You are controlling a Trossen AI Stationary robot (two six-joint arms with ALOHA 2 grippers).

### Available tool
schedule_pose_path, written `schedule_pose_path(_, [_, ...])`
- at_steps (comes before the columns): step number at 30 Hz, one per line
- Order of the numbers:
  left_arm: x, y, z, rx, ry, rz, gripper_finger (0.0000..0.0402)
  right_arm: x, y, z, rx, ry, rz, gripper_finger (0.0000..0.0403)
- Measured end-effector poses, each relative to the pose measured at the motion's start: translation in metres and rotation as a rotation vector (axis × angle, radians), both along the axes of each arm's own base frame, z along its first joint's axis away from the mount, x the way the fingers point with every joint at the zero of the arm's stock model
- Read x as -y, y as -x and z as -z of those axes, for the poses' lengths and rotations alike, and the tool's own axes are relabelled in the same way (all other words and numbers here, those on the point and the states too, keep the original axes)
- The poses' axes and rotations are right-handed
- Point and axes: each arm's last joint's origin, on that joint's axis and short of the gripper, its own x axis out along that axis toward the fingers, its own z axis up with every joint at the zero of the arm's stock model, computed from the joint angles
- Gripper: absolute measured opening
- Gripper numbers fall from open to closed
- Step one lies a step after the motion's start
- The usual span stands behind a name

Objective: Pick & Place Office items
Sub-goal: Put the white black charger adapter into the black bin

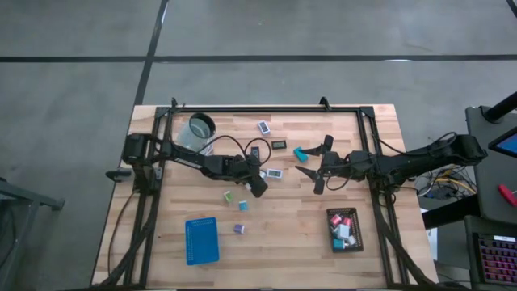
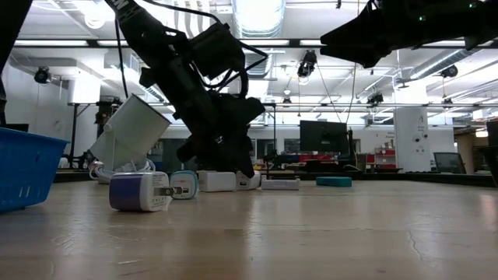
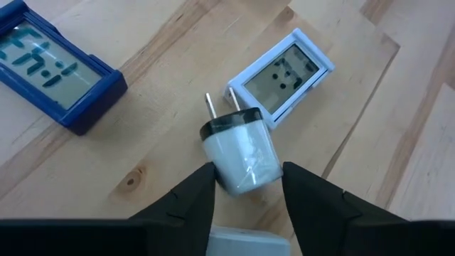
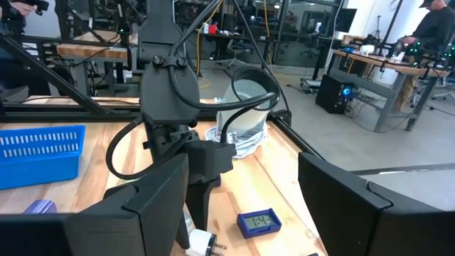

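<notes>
Spanning pale wood planks, tabletop [image 1: 283, 234], grey floor, ceiling lights overhead

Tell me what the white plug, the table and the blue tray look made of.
White plug: glossy moulded plastic by its sheen, with two bare metal prongs; it sits between the left gripper fingers.
Table: wood strips, visible grain and knots, matte.
Blue tray: probably plastic, with a slotted, mesh-like wall.

the left gripper [image 3: 249, 186] jaws flank a white plug adapter [image 3: 240, 151] on the desk [image 3: 370, 128]; beside the adapter lie a white-framed display [image 3: 281, 77] and a blue-framed display [image 3: 50, 64].
</notes>
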Motion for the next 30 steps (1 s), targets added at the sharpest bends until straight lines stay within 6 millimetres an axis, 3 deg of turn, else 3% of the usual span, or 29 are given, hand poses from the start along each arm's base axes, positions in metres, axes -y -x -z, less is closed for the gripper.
schedule_pose_path(7, [0.0000,0.0000,0.0000,0.000,0.000,0.000,0.0139,0.0000,0.0000,0.0000,0.000,0.000,0.000,0.0251])
schedule_pose_path(30, [0.0000,0.0016,-0.0031,-0.003,-0.004,0.006,0.0136,0.0000,0.0000,0.0000,0.000,0.000,0.000,0.0260])
